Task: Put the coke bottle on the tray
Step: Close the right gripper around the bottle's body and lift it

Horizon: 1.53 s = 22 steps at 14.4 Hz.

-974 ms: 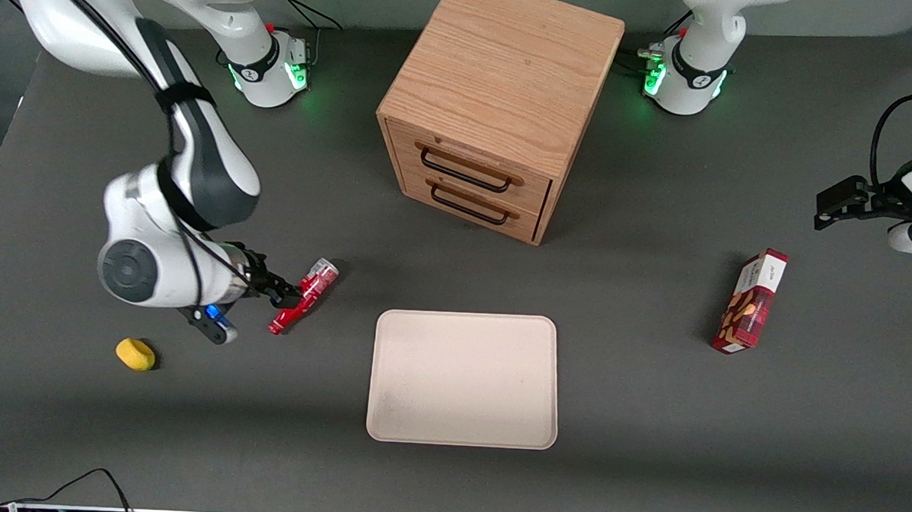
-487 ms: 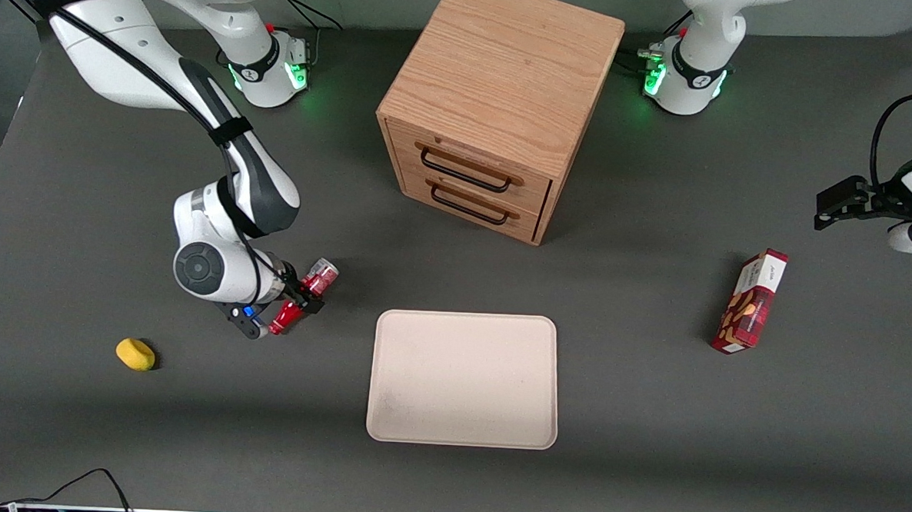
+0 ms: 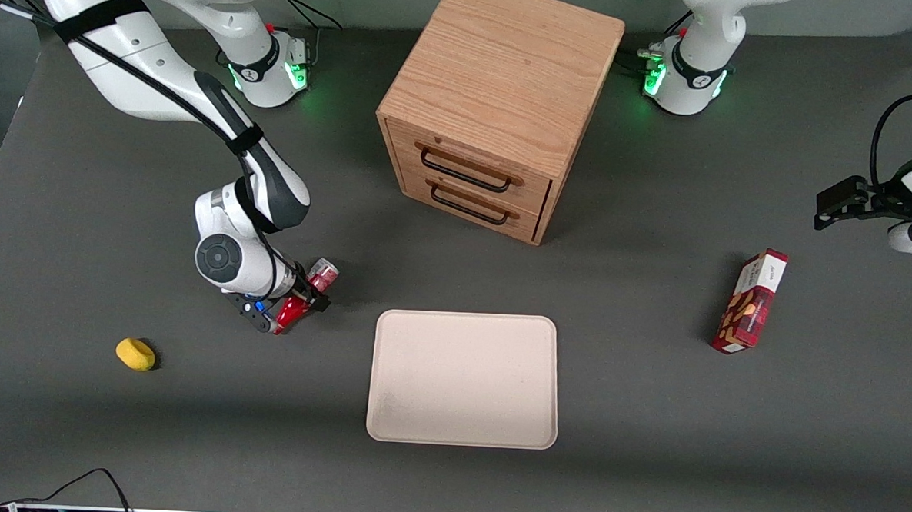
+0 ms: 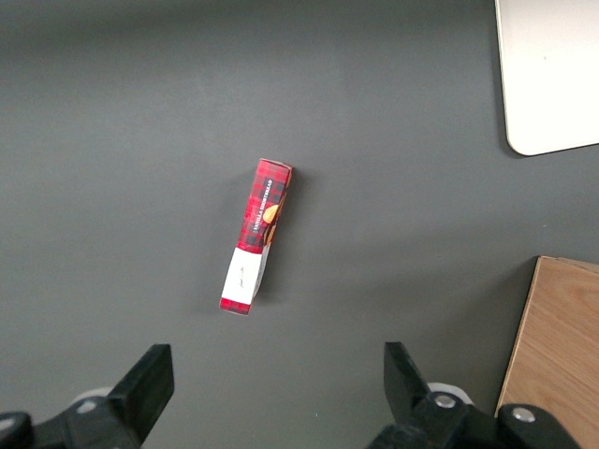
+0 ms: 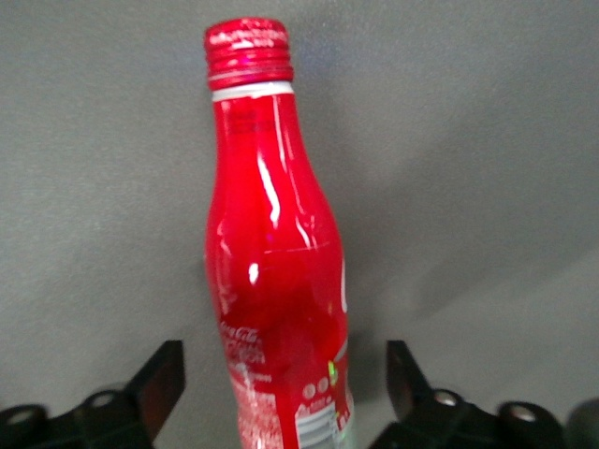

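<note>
The bench (image 3: pixel 647 464) was dark grey and flat. The coke bottle (image 3: pixel 304 295) lay on its side on it, near the tray (image 3: pixel 464 379) but not on it, toward the working arm's end. The tool (image 3: pixel 294 301) was low over the bottle with its fingers (image 5: pixel 161 382) apart, one on each side of the fat part, not yet squeezing.

The bottle looked light, hard and shiny, so it may be slippery and could roll away. The fat middle looked like the best place to hold it, not the thin neck.

A wooden drawer box (image 3: pixel 493 104) stood farther from the front camera than the tray. A yellow lump (image 3: pixel 135 353) sat near the bottle. A red snack box (image 3: pixel 750 302) lay toward the parked arm's end. Nothing stood between the bottle and the tray.
</note>
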Available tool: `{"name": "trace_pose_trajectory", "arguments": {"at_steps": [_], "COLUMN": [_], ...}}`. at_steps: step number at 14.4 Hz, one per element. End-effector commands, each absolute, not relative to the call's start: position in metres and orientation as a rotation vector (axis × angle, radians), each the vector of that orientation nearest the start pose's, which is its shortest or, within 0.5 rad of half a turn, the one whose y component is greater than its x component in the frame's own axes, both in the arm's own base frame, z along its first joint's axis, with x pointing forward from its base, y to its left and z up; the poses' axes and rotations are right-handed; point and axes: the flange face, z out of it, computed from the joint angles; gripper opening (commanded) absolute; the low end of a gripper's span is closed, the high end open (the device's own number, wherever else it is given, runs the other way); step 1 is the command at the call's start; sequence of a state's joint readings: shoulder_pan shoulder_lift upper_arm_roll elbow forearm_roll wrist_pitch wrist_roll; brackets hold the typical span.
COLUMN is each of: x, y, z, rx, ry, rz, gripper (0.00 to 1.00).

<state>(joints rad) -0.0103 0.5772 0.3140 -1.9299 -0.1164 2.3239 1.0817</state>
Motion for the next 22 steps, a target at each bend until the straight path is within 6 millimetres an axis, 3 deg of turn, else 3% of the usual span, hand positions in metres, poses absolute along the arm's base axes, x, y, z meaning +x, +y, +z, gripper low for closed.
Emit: {"name": "trace_pose_trajectory", "arguments": {"at_steps": [1,2,4,6,9,14,16,17,18,20,22], "x": [0.577,0.577,0.579,0.582,0.6,0.634,0.644,0.648,0.653,0.664,0.678], "y": [0.175,0.175,0.175,0.177,0.183,0.205,0.207,0.219,0.233,0.263,0.29], "z": [0.184,0.184,0.187,0.205,0.28,0.42,0.456,0.473,0.483,0.479,0.447], "rx": [-2.941,-2.941,-2.94,-2.957,-3.006,-3.124,-3.128,-3.117,-3.093,-3.026,-2.984], "ry": [1.141,1.139,1.136,1.097,0.987,0.585,0.453,0.349,0.263,0.196,0.151], "rz": [0.238,0.238,0.227,0.184,0.061,0.108,0.103,0.091,0.088,0.088,0.124], "gripper": [0.1,0.0,0.0,0.0,0.0,0.0,0.0,0.0,0.0,0.0,0.0]}}
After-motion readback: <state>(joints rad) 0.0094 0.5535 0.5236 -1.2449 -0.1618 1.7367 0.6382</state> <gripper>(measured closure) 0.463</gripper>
